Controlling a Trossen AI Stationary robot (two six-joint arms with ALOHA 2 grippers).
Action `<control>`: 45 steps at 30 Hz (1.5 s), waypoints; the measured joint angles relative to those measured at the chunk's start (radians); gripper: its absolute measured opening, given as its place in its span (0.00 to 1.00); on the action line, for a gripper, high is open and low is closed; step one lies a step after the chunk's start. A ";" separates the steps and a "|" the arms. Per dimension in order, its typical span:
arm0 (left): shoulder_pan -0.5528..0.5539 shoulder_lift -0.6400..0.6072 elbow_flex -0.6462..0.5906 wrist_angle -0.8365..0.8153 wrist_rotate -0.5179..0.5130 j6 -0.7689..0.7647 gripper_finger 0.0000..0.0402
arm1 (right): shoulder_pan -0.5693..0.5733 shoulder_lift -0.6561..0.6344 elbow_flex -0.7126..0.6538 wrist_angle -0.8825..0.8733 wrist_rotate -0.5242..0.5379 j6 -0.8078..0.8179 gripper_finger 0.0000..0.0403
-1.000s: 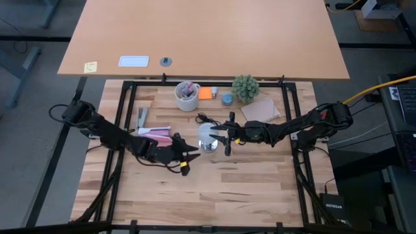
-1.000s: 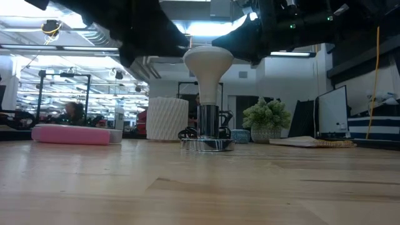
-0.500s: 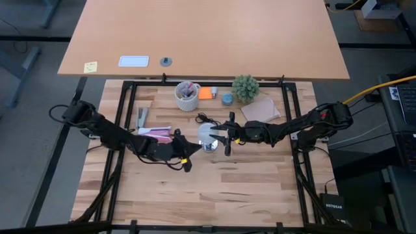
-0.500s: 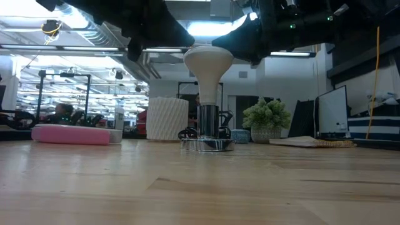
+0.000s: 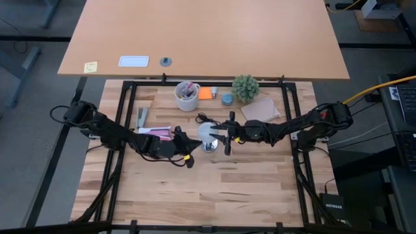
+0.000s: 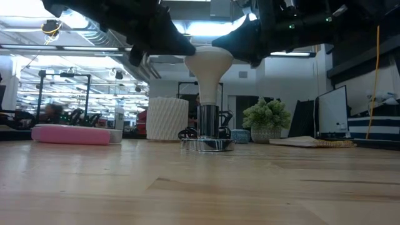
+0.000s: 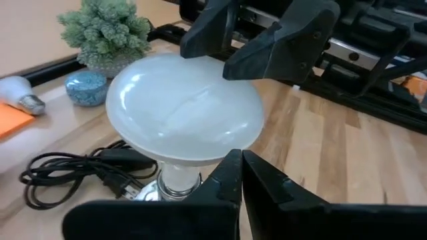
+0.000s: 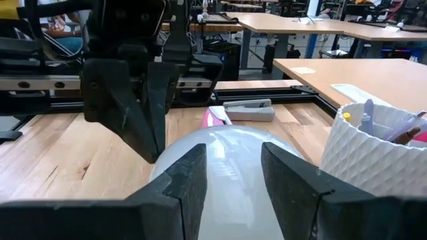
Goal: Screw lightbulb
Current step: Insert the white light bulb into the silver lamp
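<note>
The lightbulb, white with a wide dome, stands upright with its metal base in a silvery round fitting whose black cord lies coiled behind it. My left gripper is shut, its tips right at the near-left rim of the dome. My right gripper is open. It comes in level from the table's right with one finger on each side of the dome's top. My left gripper has its shut tips right at the dome's rim, coming in level from the left; I cannot tell whether they touch it. My right gripper has its fingers at the dome's right edge; whether they touch the glass cannot be told.
Behind the bulb stand a white ribbed cup of pens, an orange note, a small blue round thing and a potted plant. A pink item lies to the left and a brown card to the right. The near half is bare wood.
My left gripper has moved toward the lightbulb, a little toward the far edge, until its tips reached the dome's rim, and its fingers have shut. The bulb and my right gripper have stayed where they were.
</note>
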 joint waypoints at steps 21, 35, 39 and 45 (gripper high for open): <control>-0.014 0.000 0.000 -0.057 -0.184 -0.003 0.01 | 0.000 0.000 0.000 -0.005 -0.070 0.047 0.37; 0.023 0.000 0.000 -0.059 -0.234 -0.001 0.01 | 0.002 0.000 0.000 -0.005 -0.102 0.049 0.37; 0.021 0.000 0.000 -0.050 -0.260 0.023 0.01 | 0.003 0.000 0.002 -0.003 -0.104 0.049 0.37; -0.031 -0.001 0.000 -0.047 -0.262 0.027 0.01 | 0.002 0.000 0.001 -0.003 -0.102 0.049 0.37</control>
